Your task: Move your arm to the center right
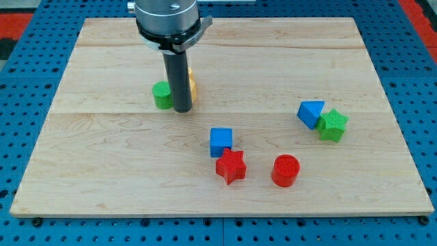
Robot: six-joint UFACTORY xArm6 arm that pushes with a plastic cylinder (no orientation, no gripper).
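My tip (181,109), the end of a dark rod with no hand on it to spread or pinch, rests at the surface's (102,164) upper left, just beside a green cylinder (161,95); a yellow block (192,85) is largely hidden behind the rod. Toward the view's right sit a blue cube (220,141), red star (231,167), red cylinder (285,171), blue block (311,113) and green star (333,125).

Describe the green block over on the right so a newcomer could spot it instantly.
Start at the wooden board and look to its right-hand half, about mid-height. Two blocks touch there: a blue triangular block and, on its right, the green star-shaped block. It is the rightmost block, far from my tip, which stands by the other green block, a round cylinder.
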